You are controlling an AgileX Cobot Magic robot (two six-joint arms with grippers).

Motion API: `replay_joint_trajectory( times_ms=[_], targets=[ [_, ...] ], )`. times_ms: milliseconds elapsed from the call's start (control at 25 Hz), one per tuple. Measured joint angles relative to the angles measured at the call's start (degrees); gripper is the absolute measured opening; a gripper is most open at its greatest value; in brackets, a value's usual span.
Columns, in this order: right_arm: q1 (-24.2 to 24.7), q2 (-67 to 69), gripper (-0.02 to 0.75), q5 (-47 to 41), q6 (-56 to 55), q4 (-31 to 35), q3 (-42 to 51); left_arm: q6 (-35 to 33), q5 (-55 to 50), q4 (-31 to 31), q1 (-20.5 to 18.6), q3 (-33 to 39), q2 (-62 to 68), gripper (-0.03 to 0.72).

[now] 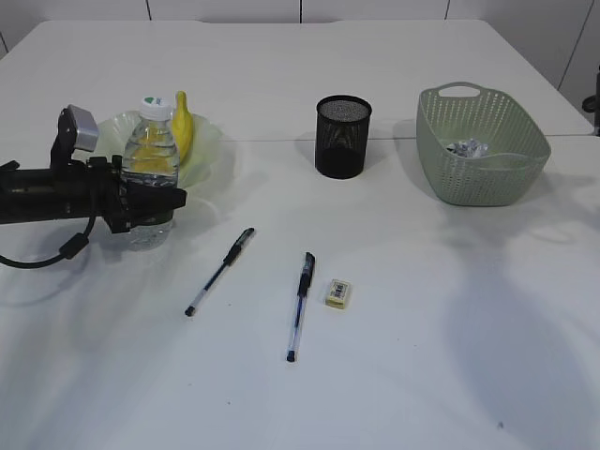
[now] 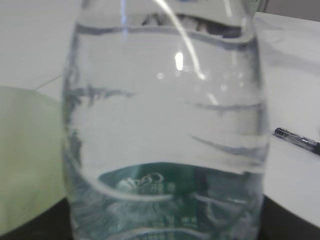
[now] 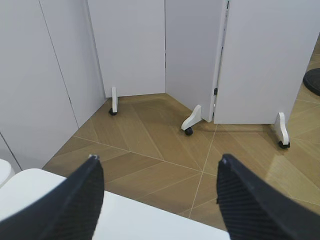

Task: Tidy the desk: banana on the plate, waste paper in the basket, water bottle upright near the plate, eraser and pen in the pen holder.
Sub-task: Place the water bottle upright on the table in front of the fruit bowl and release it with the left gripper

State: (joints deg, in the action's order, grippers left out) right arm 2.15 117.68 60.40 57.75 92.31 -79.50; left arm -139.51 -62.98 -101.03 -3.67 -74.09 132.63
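Partly hidden behind the left gripper point(image 1: 150, 202): lower half of the water bottle point(image 1: 150, 155), upright just in front of the plate point(image 1: 208, 141) holding the banana point(image 1: 184, 122), jaws clamped around its body with the arm reaching in level from the left. Off past the table edge: right gripper point(image 3: 159, 192), jaws wide apart, empty, aimed at the floor. Pens point(image 1: 221, 270) point(image 1: 300, 305) and eraser point(image 1: 338, 293) flat on the table, pen holder point(image 1: 343, 136) and basket point(image 1: 483, 145) behind.

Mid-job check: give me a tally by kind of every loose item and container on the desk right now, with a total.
Pens: 2
Eraser: 1
Water bottle: 1
Banana: 1
Plate: 1
Pen holder: 1
Basket: 1
Waste paper: 1, lying in the basket
Total: 9
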Motion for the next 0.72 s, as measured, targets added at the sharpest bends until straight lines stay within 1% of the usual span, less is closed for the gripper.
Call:
replay_joint_trajectory(
  times_ms=[400, 720],
  targets=[
    [0.0, 0.0, 0.528, 0.0, 0.0, -0.1, 0.0, 0.4, -0.1, 0.0, 0.4, -0.5, -0.3, 0.396],
    [0.0, 0.0, 0.528, 0.0, 0.0, -0.1, 0.0, -2.2, -0.1, 0.3, 2.0, -1.4, -0.3, 0.396]
  ],
)
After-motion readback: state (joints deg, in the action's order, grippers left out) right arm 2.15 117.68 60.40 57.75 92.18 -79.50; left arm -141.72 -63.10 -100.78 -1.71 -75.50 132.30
